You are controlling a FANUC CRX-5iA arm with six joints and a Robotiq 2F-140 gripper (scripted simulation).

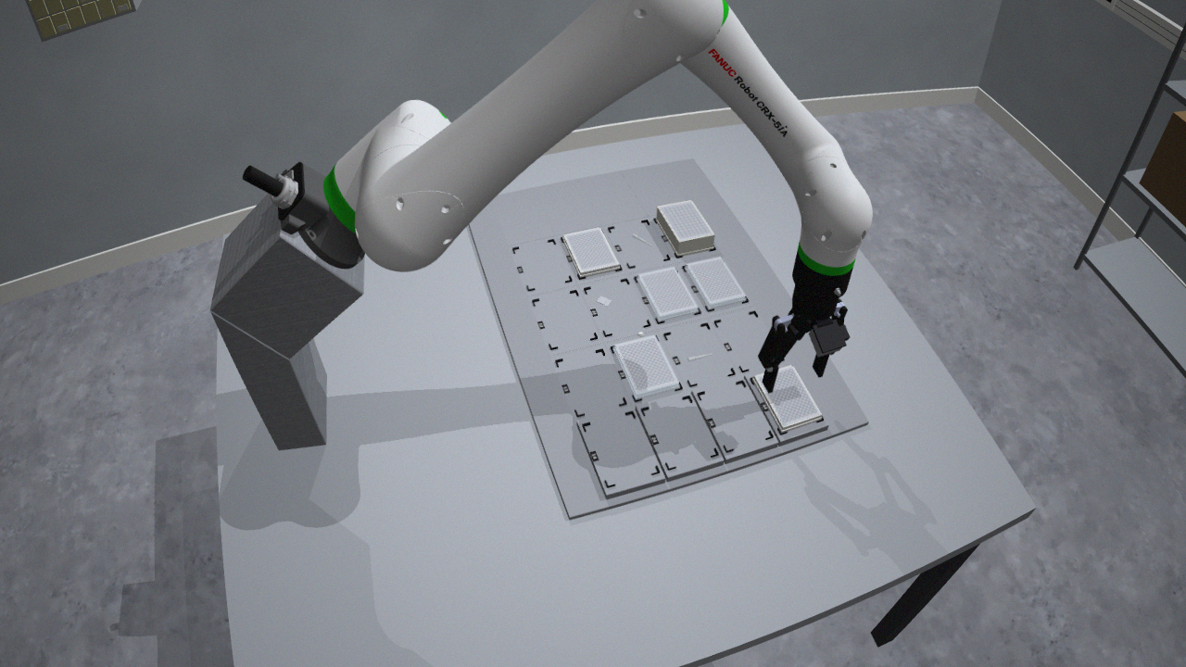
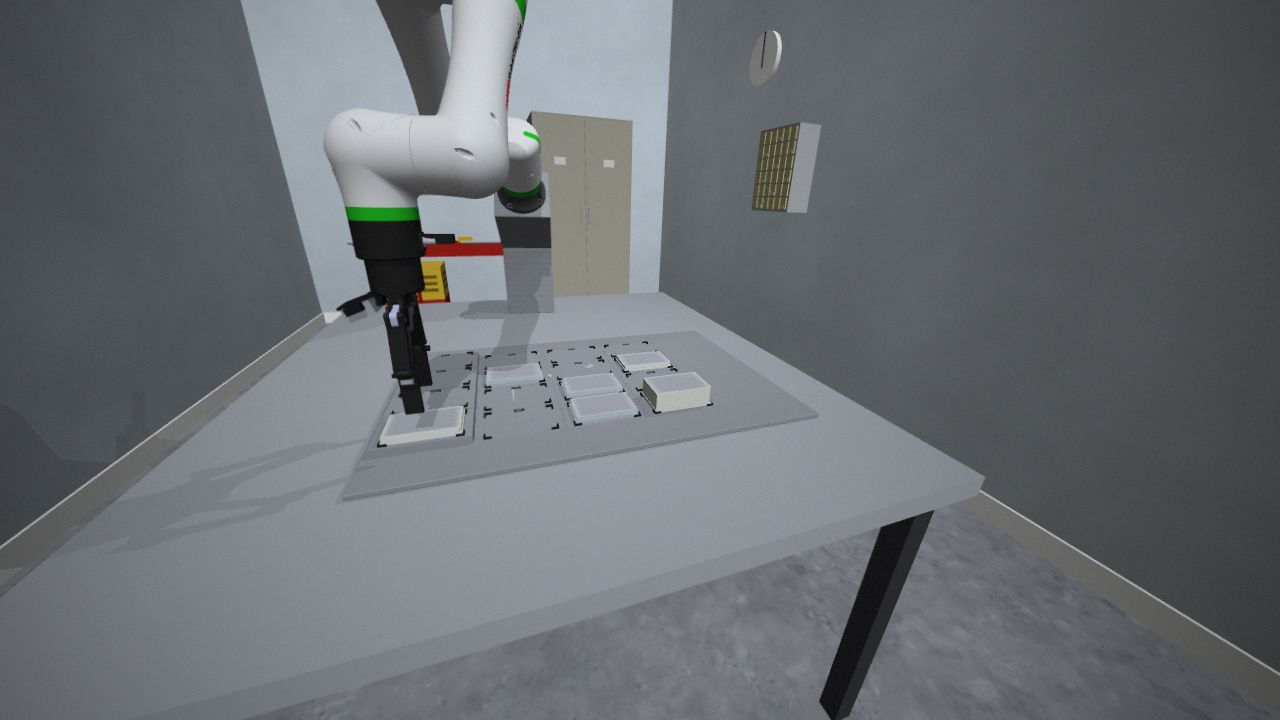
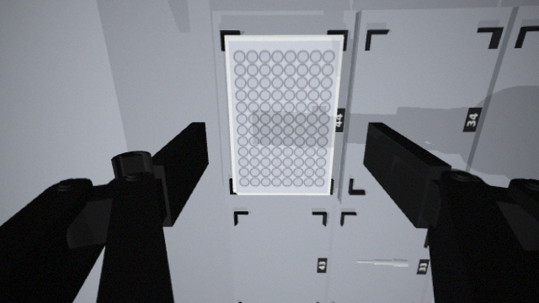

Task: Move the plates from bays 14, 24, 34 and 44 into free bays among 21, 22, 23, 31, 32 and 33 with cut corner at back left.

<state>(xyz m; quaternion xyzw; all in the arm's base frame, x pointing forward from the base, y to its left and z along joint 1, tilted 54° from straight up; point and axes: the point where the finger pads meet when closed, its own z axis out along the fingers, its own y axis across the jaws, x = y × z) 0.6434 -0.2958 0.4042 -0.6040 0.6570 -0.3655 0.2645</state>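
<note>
Toward the left of the top view, one plate [image 1: 590, 251] [image 2: 642, 361] lies in bay 21, then another [image 1: 647, 365] [image 2: 513, 374] in bay 23. Next come the bay 32 plate [image 1: 667, 292] [image 2: 590, 385], the block [image 1: 684, 225] [image 2: 676, 392] in bay 41, a thin white stick [image 1: 699, 357] [image 2: 513, 396] [image 3: 392, 263] in bay 33, and the bay 42 plate [image 1: 717, 282] [image 2: 604, 408]. Farther right, the bay 44 plate [image 1: 794, 401] [image 2: 422, 425] [image 3: 283, 118] sits flat among its corner pieces, below the hand [image 1: 796, 372] [image 2: 418, 392] [image 3: 285, 143], whose fingers are spread, gripping nothing.
</note>
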